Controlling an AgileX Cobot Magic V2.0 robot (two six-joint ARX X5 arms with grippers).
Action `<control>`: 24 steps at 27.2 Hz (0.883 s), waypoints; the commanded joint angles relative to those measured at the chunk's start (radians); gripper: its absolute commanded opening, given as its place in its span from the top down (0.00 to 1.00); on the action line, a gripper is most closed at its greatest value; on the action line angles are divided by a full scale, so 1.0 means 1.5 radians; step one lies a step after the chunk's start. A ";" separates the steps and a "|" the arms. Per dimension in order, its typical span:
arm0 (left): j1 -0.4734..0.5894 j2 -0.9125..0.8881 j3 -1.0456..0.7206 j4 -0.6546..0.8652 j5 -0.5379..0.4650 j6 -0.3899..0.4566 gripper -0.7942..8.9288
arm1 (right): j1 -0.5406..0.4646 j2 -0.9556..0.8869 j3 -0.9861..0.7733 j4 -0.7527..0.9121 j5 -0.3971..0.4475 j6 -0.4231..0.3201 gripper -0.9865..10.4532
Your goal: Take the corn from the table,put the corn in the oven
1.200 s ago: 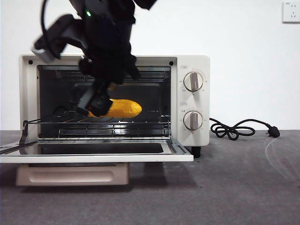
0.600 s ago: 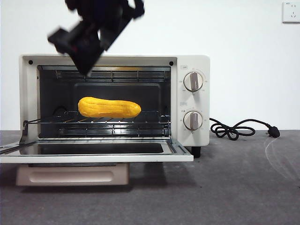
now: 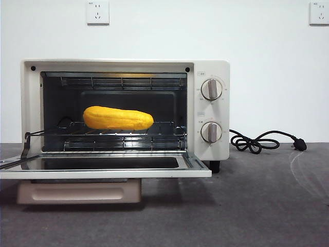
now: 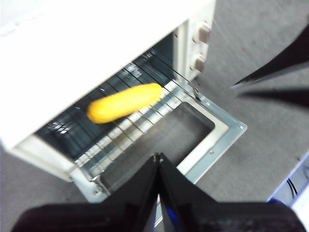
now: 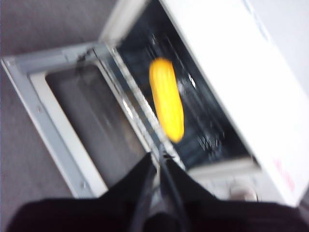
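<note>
Front view shows me the oven [image 3: 125, 110] with its door [image 3: 103, 167] dropped flat and open over the table [image 3: 257, 206]. Inside, the corn [image 3: 118, 118] lies lengthwise on the wire rack [image 3: 123, 135], clear of the walls and free of any grip. Neither arm appears in this view. From the wrist cameras, my left gripper [image 4: 158, 159] has its jaws pressed together and empty, well above the door, and my right gripper [image 5: 158, 162] is likewise pinched closed on nothing. I judge the placing done; for a clean finish I would keep both arms high and clear of the open door.
</note>
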State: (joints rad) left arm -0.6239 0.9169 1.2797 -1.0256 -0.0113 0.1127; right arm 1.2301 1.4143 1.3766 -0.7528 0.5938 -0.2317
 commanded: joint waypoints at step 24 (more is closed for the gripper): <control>0.562 0.024 -0.300 0.139 0.521 0.032 0.93 | -0.285 -0.095 0.001 -0.116 -0.513 0.134 0.93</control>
State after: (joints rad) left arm 0.2085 0.9451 0.8413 -0.8268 0.7441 0.1642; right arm 0.8146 1.2720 1.3766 -0.9287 -0.1455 -0.0231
